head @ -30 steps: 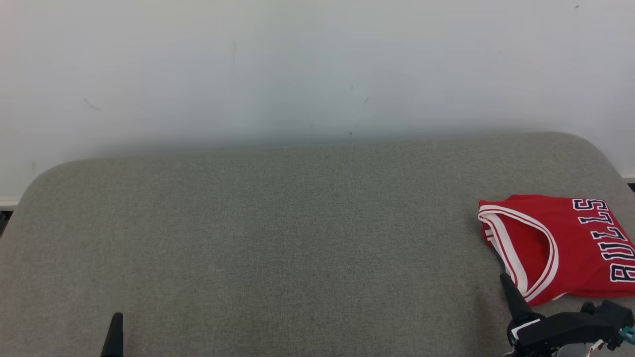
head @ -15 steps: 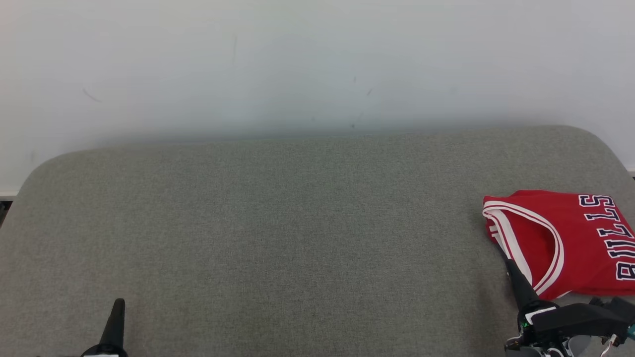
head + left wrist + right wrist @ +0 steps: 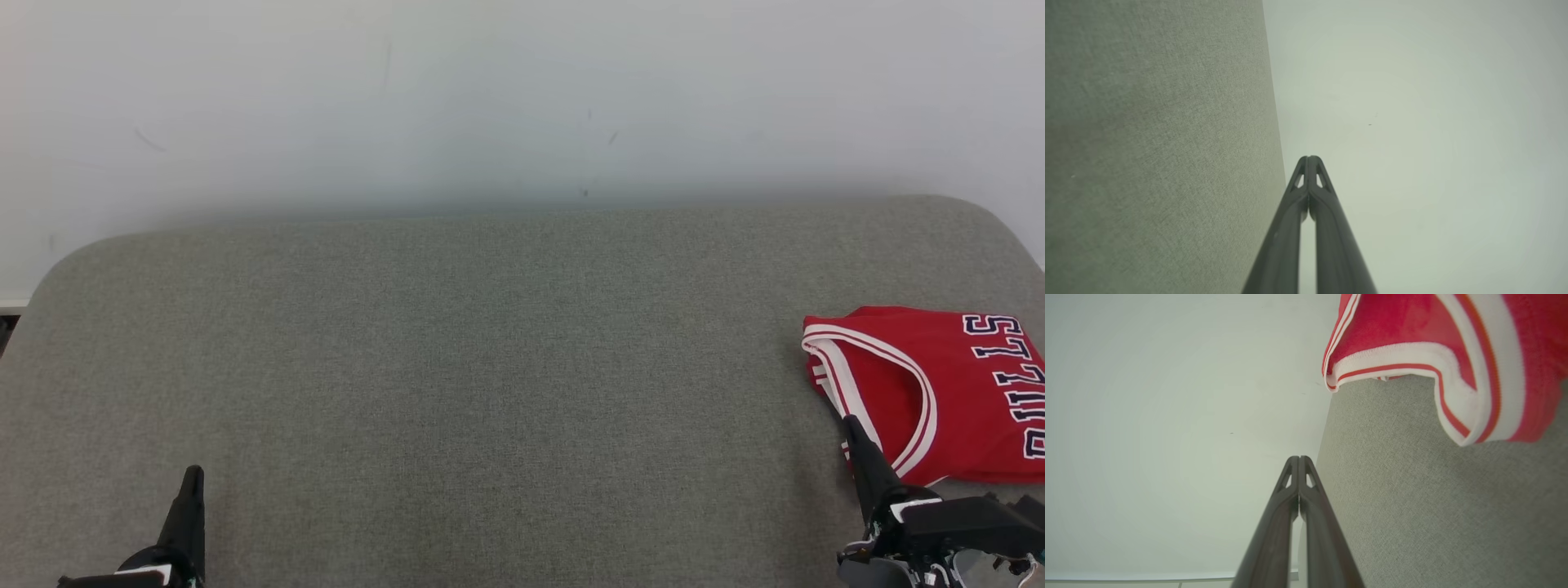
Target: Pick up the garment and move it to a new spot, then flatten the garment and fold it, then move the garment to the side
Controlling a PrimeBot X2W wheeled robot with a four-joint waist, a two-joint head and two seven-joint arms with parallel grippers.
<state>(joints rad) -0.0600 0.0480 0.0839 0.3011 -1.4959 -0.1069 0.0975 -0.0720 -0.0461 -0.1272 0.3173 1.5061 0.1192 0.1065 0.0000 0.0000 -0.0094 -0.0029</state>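
Your left gripper (image 3: 194, 475) and right gripper (image 3: 850, 423): both pinched closed, empty. One folded red jersey with white trim (image 3: 963, 400) lies at the right end of the grey fabric surface (image 3: 490, 367), just beside the right gripper.

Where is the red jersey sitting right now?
In the head view the folded red jersey lies at the far right of the grey padded surface, just beyond the shut right gripper, running off the picture's right edge.

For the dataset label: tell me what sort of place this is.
Probably a test room for laundry folding: a grey fabric-covered table against a plain white wall, with a folded red Bulls jersey on it.
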